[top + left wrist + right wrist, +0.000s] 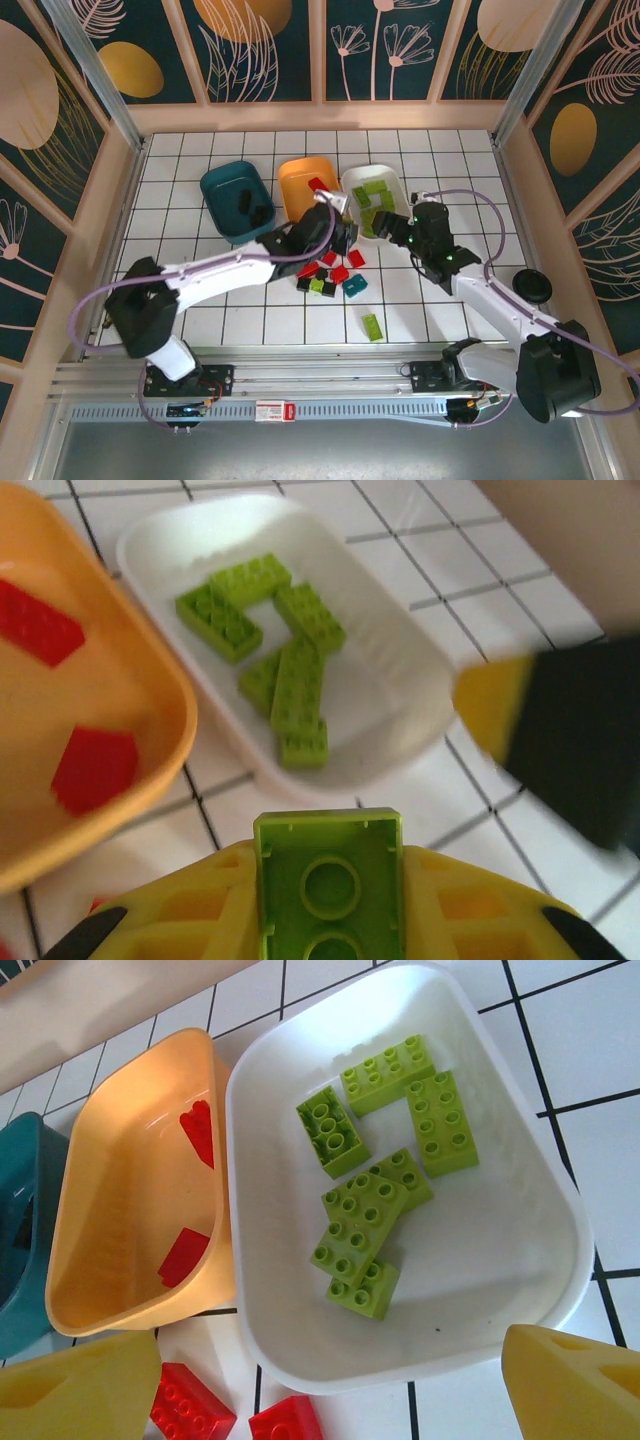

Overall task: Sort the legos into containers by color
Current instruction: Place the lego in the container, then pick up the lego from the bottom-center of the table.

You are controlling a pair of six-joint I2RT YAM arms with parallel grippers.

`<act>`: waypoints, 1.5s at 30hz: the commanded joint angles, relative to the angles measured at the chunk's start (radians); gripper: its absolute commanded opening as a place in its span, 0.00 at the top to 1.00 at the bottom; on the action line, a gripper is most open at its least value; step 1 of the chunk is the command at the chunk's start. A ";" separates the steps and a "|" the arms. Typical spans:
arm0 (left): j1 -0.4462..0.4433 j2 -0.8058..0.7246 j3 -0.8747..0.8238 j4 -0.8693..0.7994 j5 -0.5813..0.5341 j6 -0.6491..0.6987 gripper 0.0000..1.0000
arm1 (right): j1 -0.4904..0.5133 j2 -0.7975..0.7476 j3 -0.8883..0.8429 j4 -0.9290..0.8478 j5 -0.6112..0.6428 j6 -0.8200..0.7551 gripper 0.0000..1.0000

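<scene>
My left gripper (330,905) is shut on a lime green brick (330,875), held hollow side up just short of the white tub (400,670). From above, the left gripper (335,210) hangs between the orange tub (290,175) and the white tub (352,178). Several lime bricks (365,1220) lie in the white tub (500,1250). Two red bricks (95,765) lie in the orange tub (150,690). My right gripper (330,1405) is open and holds nothing, over the white tub's near rim; from above the right gripper (400,228) is beside that tub.
The dark teal tub (215,180) at the left holds black bricks (250,205). A loose pile of red, black, green and teal bricks (335,272) lies in front of the tubs. One lime brick (372,326) lies nearer the arms. A round black cup (531,285) stands at the right.
</scene>
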 commanded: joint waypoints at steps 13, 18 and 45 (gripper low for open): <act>0.141 0.576 0.675 -0.165 0.177 -0.050 0.52 | 0.080 -0.194 -0.092 -0.094 0.035 0.051 0.12; 0.150 0.562 0.731 -0.171 0.187 -0.057 0.29 | 0.184 -0.258 -0.135 -0.156 0.071 0.085 0.12; 0.151 -0.513 -0.443 0.073 0.105 -0.214 0.02 | 0.660 0.092 -0.137 -0.480 0.076 0.375 0.35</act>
